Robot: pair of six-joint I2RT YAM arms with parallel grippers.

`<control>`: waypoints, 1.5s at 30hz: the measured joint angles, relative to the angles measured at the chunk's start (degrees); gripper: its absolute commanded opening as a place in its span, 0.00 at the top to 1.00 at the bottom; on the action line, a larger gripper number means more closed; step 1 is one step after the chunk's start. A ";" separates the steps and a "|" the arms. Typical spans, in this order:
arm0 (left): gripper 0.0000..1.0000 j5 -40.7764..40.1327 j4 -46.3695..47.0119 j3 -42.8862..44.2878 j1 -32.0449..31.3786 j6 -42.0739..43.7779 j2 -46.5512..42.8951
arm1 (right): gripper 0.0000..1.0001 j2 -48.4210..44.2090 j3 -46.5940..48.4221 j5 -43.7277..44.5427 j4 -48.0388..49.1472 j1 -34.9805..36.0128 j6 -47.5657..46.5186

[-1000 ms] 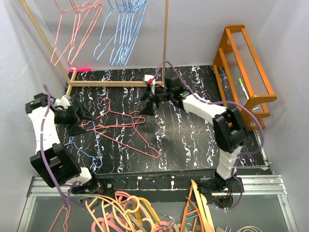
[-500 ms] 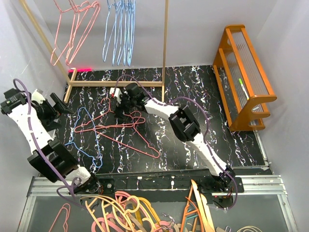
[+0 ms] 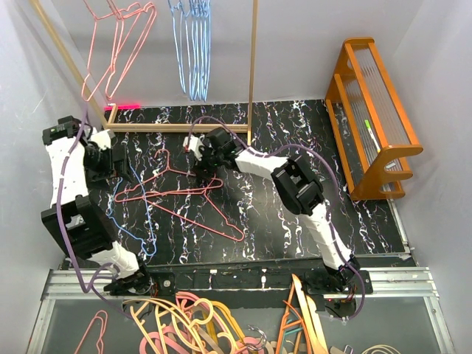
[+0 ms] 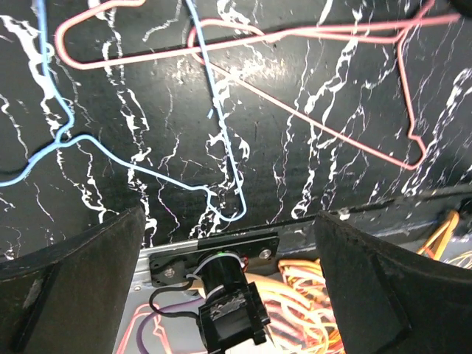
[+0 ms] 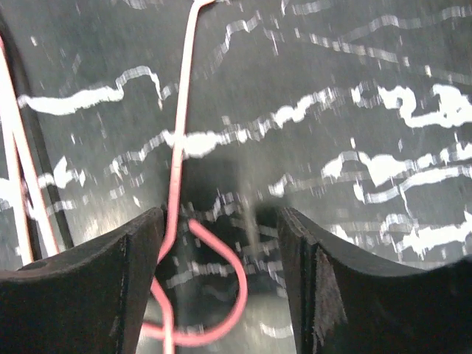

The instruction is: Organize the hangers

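Leaves pink and blue hangers [image 3: 193, 51] on rack [image 3: 253, 66], others loose on worktop [image 3: 295, 214]. Has swung right tool [image 5: 221, 243] from rack post onto pink hook [image 5: 243, 280]; straddles it, narrowing, not yet pinching. Holds left tool [image 4: 228, 221] spread wide, empty, over blue hanger [image 4: 216, 103]. Sets up next pickup, likely.

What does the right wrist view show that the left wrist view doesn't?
Only the right wrist view: a close-up of a pink-red wire hanger's hook lying between the parted fingers of the right pincer.
Only the left wrist view: a light blue wire hanger on the table, the open left pincer, the left arm's base and thicker orange hangers beyond the table edge.
Both: the black marbled table and pink-red wire hangers.
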 measured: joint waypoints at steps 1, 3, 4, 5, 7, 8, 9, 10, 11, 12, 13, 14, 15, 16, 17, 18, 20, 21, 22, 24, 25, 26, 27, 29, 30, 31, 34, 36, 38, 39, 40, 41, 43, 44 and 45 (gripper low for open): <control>0.03 -0.09 -0.44 -0.42 -1.57 0.57 0.07 | 0.36 -1.25 -1.66 0.68 -0.33 -0.59 -0.26; 0.03 -0.63 -1.64 -0.61 -2.58 1.64 0.50 | 0.36 -3.74 -4.76 2.25 -1.51 -1.88 -0.63; 0.03 -1.03 -2.25 -0.61 -2.58 2.12 1.03 | 0.36 -4.76 -6.10 2.73 -2.05 -2.47 -0.70; 0.03 -1.46 -2.71 -0.61 -2.43 2.51 1.73 | 0.36 -6.10 -7.69 3.54 -2.73 -3.28 -0.92; 0.03 -2.38 -3.56 -0.55 -2.32 2.95 4.15 | 0.36 -8.79 -11.04 4.68 -4.22 -5.09 -1.18; 0.03 -2.84 -3.72 -0.55 -2.32 2.99 5.44 | 0.35 -10.03 -12.63 5.11 -4.76 -5.86 -1.36; 0.03 -3.58 -3.69 -0.57 -2.32 2.99 7.15 | 0.35 -11.65 -14.62 5.49 -5.62 -6.69 -1.55; 0.03 -4.22 -3.41 -0.70 -2.32 2.99 8.79 | 0.35 -12.72 -15.93 5.84 -6.29 -7.30 -1.73; 0.03 -5.18 -2.97 -1.05 -2.34 2.97 10.21 | 0.35 -14.12 -17.62 6.10 -7.08 -8.04 -1.86; 0.03 -6.16 -2.14 -1.62 -2.38 2.97 11.41 | 0.35 -15.41 -19.15 6.23 -7.91 -8.61 -1.97; 0.03 -7.06 -1.55 -2.23 -2.38 2.91 12.48 | 0.35 -16.63 -20.46 6.29 -8.87 -8.96 -1.97; 0.03 -7.85 -0.79 -2.75 -2.40 2.78 13.49 | 0.35 -17.70 -21.62 6.27 -9.68 -9.05 -1.95; 0.03 -8.37 -0.24 -3.15 -2.45 2.67 14.38 | 0.34 -18.73 -22.62 6.21 -10.29 -8.98 -1.79; 0.03 -8.63 0.39 -3.32 -2.64 2.38 15.26 | 0.33 -19.52 -23.30 6.10 -10.75 -8.83 -1.62; 0.03 -8.81 1.07 -3.32 -2.78 2.03 16.22 | 0.32 -20.46 -24.09 5.88 -11.32 -8.57 -1.20; 0.03 -8.90 1.77 -3.32 -2.99 1.66 17.05 | 0.31 -21.38 -24.70 5.64 -11.82 -8.33 -0.74; 0.03 -9.33 3.82 -3.17 -4.02 0.61 19.32 | 0.28 -23.06 -25.68 5.03 -12.31 -8.02 0.09; 0.03 -9.68 4.87 -2.86 -4.83 0.04 20.59 | 0.27 -24.00 -26.08 4.52 -12.70 -7.82 0.70; 0.03 -9.92 5.84 -2.47 -5.70 -0.48 21.88 | 0.25 -24.83 -26.12 4.02 -13.16 -7.67 1.38; 0.03 -10.12 8.02 -1.07 -7.69 -1.60 24.72 | 0.22 -26.16 -26.12 2.73 -13.07 -7.45 2.73; 0.03 -10.14 8.92 -0.04 -8.52 -2.10 26.14 | 0.21 -26.80 -26.12 2.10 -13.09 -7.45 3.28; 0.03 -10.23 9.66 0.92 -9.14 -2.49 27.19 | 0.21 -27.28 -26.08 1.49 -13.09 -7.48 3.80; 0.03 -10.45 10.49 2.54 -9.99 -2.93 28.61 | 0.20 -27.78 -25.94 0.81 -13.09 -7.48 4.35; 0.03 -11.15 12.09 5.07 -11.17 -3.76 30.29 | 0.20 -28.35 -25.18 -0.72 -13.11 -7.50 5.05; 0.03 -11.74 12.79 6.03 -11.43 -3.98 30.56 | 0.19 -28.37 -24.59 -1.42 -13.14 -7.50 5.18; 0.03 -12.72 13.53 7.06 -11.61 -4.39 30.62 | 0.19 -28.37 -23.61 -2.36 -13.09 -7.52 5.44; 0.03 -16.48 15.76 10.23 -10.82 -5.73 30.32 | 0.19 -28.35 -21.11 -4.70 -13.05 -7.52 5.81; 0.03 -17.94 17.25 11.93 -9.05 -6.58 30.29 | 0.19 -28.35 -19.39 -6.23 -12.94 -7.52 6.10; 0.03 -18.27 18.08 12.70 -6.47 -7.13 30.29 | 0.19 -28.35 -18.45 -7.43 -12.63 -7.52 6.43; 0.03 -18.16 18.14 12.76 -5.35 -7.23 30.29 | 0.19 -28.35 -18.25 -7.98 -12.59 -7.52 6.64; 0.03 -17.84 17.97 12.74 -4.00 -7.23 30.29 | 0.19 -28.35 -18.23 -8.33 -12.59 -7.52 6.84; 0.03 -17.53 17.73 12.41 -3.10 -7.19 30.32 | 0.19 -28.30 -18.23 -8.52 -12.68 -7.52 6.99; 0.03 -17.09 17.66 11.30 -1.18 -7.04 30.27 | 0.19 -28.09 -18.23 -8.90 -12.74 -7.52 7.17; 0.03 -16.70 17.55 10.12 -0.70 -6.82 30.25 | 0.19 -28.04 -18.23 -8.98 -12.76 -7.52 7.21; 0.03 -16.33 17.40 8.72 -0.59 -6.69 30.25 | 0.19 -27.98 -18.23 -9.07 -12.74 -7.52 7.30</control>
